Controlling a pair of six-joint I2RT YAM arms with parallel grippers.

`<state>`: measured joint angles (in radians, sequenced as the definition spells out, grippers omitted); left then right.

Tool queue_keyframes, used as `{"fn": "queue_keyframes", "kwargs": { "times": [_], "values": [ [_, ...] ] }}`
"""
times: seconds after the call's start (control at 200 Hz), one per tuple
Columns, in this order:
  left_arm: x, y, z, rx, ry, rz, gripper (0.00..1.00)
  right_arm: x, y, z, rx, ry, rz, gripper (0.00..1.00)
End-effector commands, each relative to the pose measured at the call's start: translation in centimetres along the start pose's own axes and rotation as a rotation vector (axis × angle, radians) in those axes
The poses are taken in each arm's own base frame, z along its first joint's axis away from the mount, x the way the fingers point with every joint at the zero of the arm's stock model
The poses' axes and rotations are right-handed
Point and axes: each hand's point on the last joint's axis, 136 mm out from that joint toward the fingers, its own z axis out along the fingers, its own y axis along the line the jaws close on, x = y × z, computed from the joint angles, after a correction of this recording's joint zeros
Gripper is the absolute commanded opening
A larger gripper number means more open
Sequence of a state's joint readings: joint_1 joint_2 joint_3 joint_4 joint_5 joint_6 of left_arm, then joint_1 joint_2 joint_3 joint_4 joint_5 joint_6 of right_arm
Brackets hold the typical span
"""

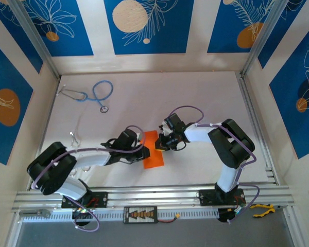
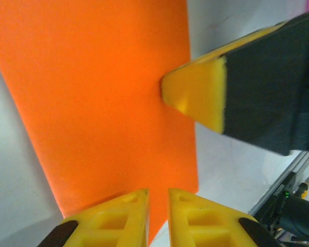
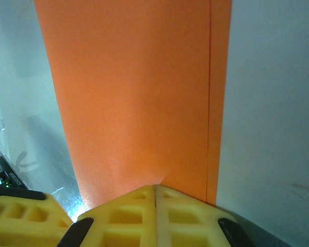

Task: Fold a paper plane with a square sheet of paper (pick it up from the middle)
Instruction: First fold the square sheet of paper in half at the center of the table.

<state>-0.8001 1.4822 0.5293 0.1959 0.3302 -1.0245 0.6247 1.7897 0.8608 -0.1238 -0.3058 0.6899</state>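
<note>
The square sheet of paper lies flat on the white table as a narrow bright orange strip, folded over with a crease line near one long edge. My left gripper hovers at the strip's left side. In the left wrist view its fingertips stand a narrow gap apart over the paper. My right gripper is shut, its joined tips resting on the paper at the opposite edge. One of its yellow fingers touches that edge.
A blue stethoscope lies at the back left of the table. A metal rail runs along the near edge, with yellow-handled pliers at its right end. Patterned blue walls close in the sides and back.
</note>
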Motion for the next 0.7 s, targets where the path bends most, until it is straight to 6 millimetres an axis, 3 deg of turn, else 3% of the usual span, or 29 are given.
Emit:
{"fn": "queue_keyframes", "kwargs": {
  "times": [0.0, 0.18, 0.31, 0.495, 0.625, 0.695],
  "values": [
    [1.5, 1.5, 1.2, -0.020, 0.010, -0.027, 0.17, 4.2, -5.7, 0.6, 0.212, 0.101, 0.118, 0.00],
    [4.2, 3.3, 1.4, -0.057, 0.044, -0.024, 0.17, 4.3, -5.8, 0.4, 0.218, 0.101, 0.115, 0.00],
    [4.7, 3.9, 0.4, -0.083, 0.028, -0.020, 0.17, 4.2, -5.7, 0.3, 0.221, 0.098, 0.114, 0.00],
    [4.2, 1.6, -0.8, -0.074, 0.019, 0.057, 0.19, 4.2, -5.9, 0.4, 0.224, 0.098, 0.117, 0.00],
    [4.2, -0.1, -0.4, -0.020, 0.036, 0.087, 0.19, 4.2, -5.9, 0.5, 0.225, 0.100, 0.120, 0.00],
    [4.7, 0.0, 0.2, -0.025, 0.062, 0.089, 0.19, 4.2, -5.9, 0.4, 0.225, 0.098, 0.120, 0.00]
  ]
}}
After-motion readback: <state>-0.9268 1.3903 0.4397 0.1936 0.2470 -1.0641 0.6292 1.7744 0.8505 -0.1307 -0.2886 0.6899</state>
